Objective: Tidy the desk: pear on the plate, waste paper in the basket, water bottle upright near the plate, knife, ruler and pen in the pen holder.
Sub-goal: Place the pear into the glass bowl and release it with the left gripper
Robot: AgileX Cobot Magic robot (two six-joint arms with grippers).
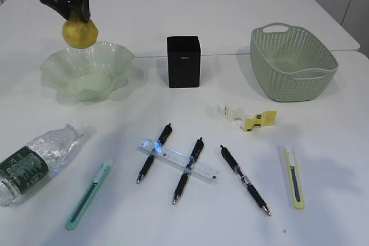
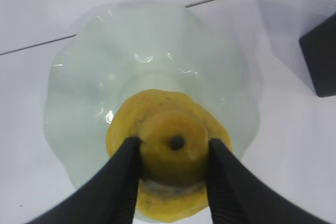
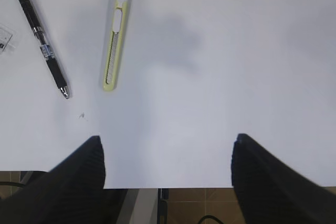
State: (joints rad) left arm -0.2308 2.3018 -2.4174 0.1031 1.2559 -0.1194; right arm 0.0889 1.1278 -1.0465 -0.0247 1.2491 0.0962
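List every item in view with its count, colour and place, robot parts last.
pear: one, yellow, held above the plate
plate: one, pale green glass, far left
pen holder: one, black, centre back
basket: one, grey-green, far right
waste paper: yellow and whitish scraps, in front of the basket
water bottle: one, clear with dark green label, lying near left
ruler: one, transparent, across two pens
pens: three, black, near centre
teal utility knife: one, near left
yellow utility knife: one, near right
table: white
left gripper: black, closed on the pear
right gripper: black, open, above the table's near edge
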